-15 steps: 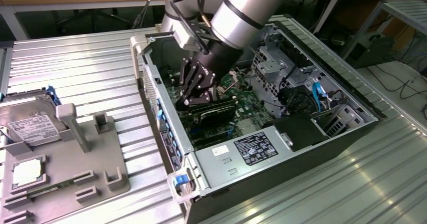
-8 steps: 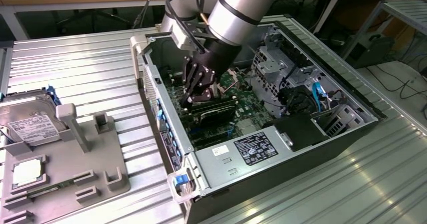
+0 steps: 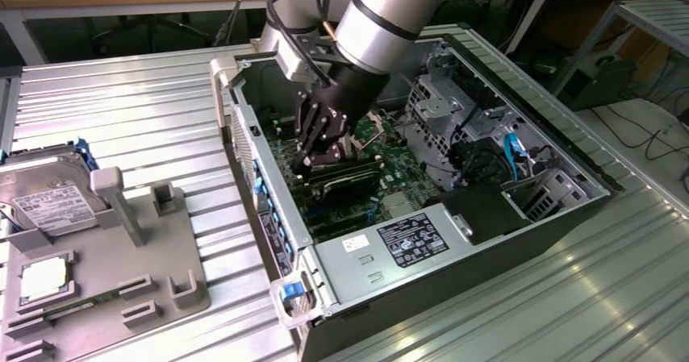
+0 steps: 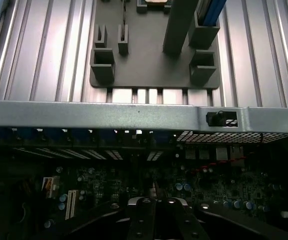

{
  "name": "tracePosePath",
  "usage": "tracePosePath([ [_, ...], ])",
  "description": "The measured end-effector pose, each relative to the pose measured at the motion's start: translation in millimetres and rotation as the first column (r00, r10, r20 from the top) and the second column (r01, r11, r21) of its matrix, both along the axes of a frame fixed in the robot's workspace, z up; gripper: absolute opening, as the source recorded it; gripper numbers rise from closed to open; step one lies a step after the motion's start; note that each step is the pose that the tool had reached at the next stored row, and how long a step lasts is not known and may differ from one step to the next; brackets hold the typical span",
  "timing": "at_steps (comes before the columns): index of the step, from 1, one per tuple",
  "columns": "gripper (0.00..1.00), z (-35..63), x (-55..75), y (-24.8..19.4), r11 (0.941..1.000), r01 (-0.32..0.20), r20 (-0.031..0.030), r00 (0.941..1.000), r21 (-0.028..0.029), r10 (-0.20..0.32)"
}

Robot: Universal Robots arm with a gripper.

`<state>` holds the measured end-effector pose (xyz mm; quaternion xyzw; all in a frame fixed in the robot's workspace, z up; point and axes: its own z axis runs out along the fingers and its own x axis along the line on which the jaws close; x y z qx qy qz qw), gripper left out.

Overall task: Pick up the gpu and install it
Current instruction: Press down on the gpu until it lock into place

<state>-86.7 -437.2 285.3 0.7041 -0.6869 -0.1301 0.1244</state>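
The gpu (image 3: pixel 347 181) is a thin dark card standing on edge over the green motherboard (image 3: pixel 404 168) inside the open computer case (image 3: pixel 431 241). My gripper (image 3: pixel 310 162) reaches down into the case from above and sits near the card's end nearest the case's rear wall. The black fingers (image 3: pixel 318 128) are pressed together, shut on nothing. In the wrist view the gripper (image 4: pixel 153 202) has its fingers closed together above the dark motherboard (image 4: pixel 208 190), with the case's metal rear wall (image 4: pixel 134 115) just beyond.
A grey parts holder (image 3: pixel 140 257) lies on the ribbed metal table at the exterior view's left, carrying a silver hard drive (image 3: pixel 48 189) and a square CPU chip (image 3: pixel 45 277). The holder (image 4: pixel 148 55) also appears past the case wall. Drive cages (image 3: pixel 453 104) and cables crowd the case's far side.
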Motion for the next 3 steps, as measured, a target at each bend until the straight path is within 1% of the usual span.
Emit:
tracePosePath([
  [3, 0.11, 0.0, 0.0, 0.0, 1.0, 0.0, 0.002, 1.0, -0.0001, 0.0],
])
